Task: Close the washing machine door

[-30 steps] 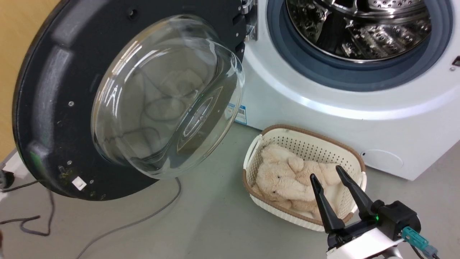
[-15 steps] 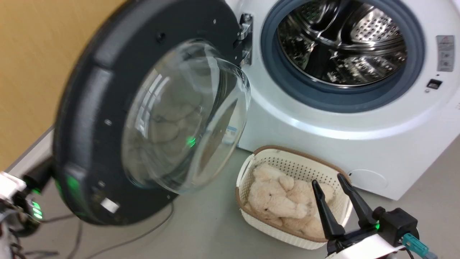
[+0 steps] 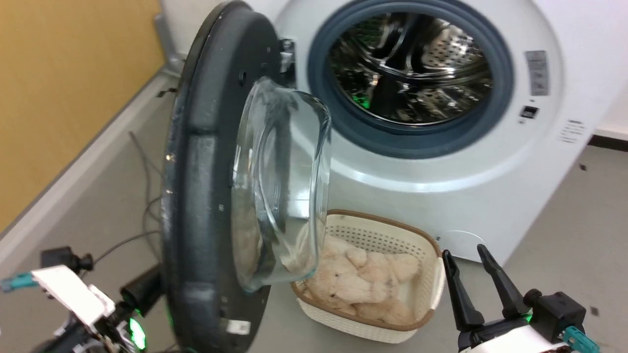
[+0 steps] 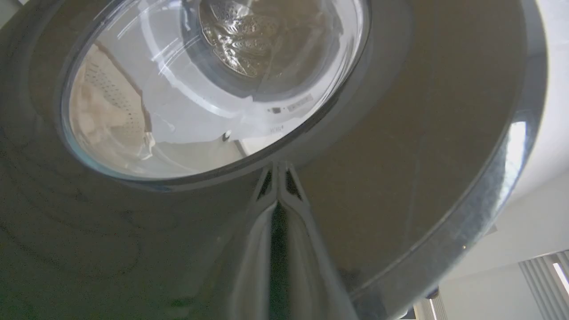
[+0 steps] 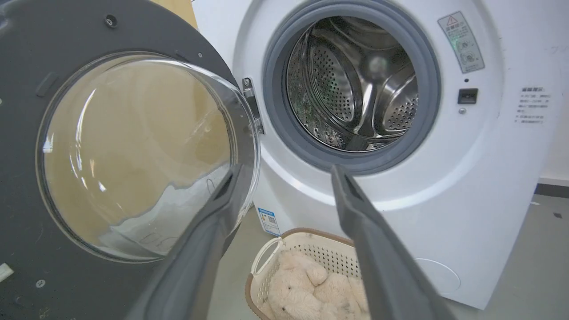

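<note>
Presses the two long dark fingers [image 4: 253, 266] of the left gripper [image 4: 278, 178] tight together, tips set against the glossy dark outer face of the large round black-rimmed washing machine door [image 4: 400, 133], just below its clear window. Reaches the left arm [image 3: 68, 294] in low at the lower left of the head view, white forearm tilted, its far end hidden behind the door's edge, green light glowing beside it. Holds the right gripper [image 3: 463, 252] free at the lower right, fingers spread wide, pointing up, nothing between them, pale wrist beneath. Finds the door partly open, nearly edge-on to the head camera, hinged at the left of the opening, bulging clear glass bowl [image 3: 279, 186] turned toward the big white front-loading washing machine [image 3: 441, 191]. Leaves the perforated steel drum [image 3: 412, 73] uncovered inside its grey rubber ring [image 3: 500, 83]. Shows a small white perforated laundry basket [image 3: 382, 235] with a brown rim on the grey floor [image 3: 564, 220] just before the machine, cream plush toy [image 3: 363, 284] inside, partly behind the glass bowl.
</note>
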